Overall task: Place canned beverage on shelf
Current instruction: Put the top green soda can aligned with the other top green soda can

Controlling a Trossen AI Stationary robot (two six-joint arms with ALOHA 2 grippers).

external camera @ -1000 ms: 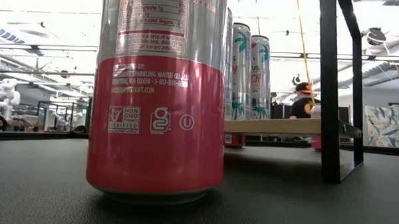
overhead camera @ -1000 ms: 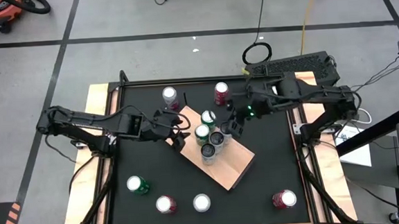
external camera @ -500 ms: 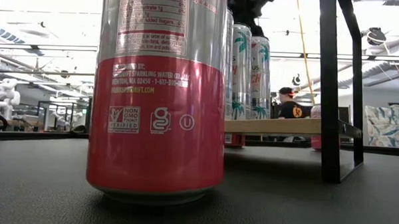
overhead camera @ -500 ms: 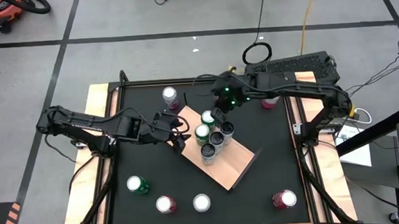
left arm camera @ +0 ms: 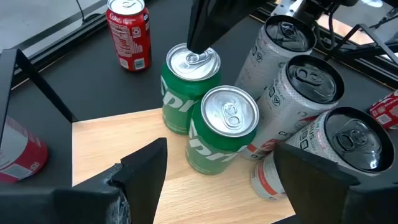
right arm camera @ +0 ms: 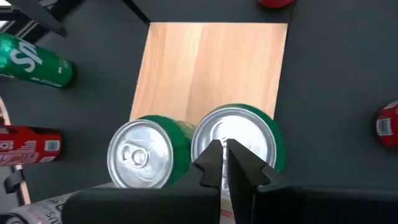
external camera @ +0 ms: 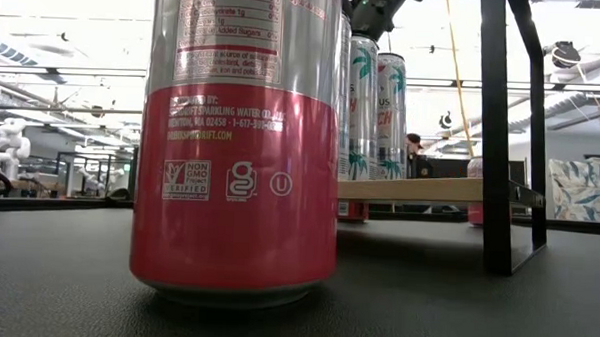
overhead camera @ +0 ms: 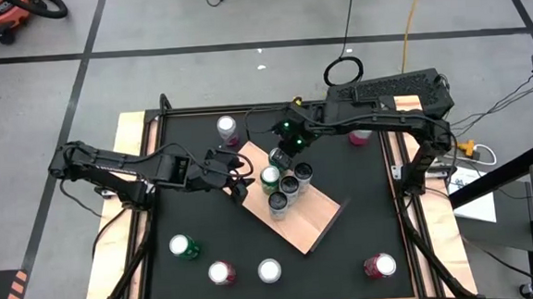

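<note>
The shelf (overhead camera: 300, 218) is a light wood board lying slantwise mid-table. On its far end stand two green cans (left arm camera: 194, 74) (left arm camera: 222, 134) and three tall white cans (left arm camera: 305, 93). My right gripper (right arm camera: 224, 160) is shut, its tips down at the lid of the farther green can (right arm camera: 239, 127); it also shows in the high view (overhead camera: 280, 152). My left gripper (left arm camera: 221, 158) is open and level at the shelf's left edge (overhead camera: 240, 181). The nearer green can stands just ahead of its gap, and the fingers touch nothing. My right gripper comes from above, slanting down from the table's far right, with its shut fingertips (left arm camera: 199, 43) at the lid (left arm camera: 194, 59) of the farther green can. I cannot tell whether they touch the lid. The can stands upright on the shelf.
More cans stand on the black table: one at the far left (overhead camera: 227, 127), a pink one by the right arm (overhead camera: 360, 137), and a green (overhead camera: 183, 247), a red (overhead camera: 222, 273), a white (overhead camera: 269, 271) and another red (overhead camera: 380, 267) along the near edge. A pink can (external camera: 238, 136) fills the low view.
My right gripper has swung from right of the can cluster toward the table's left and far side and has sunk, ending over the farther green can. The cans and the shelf have stayed put.
</note>
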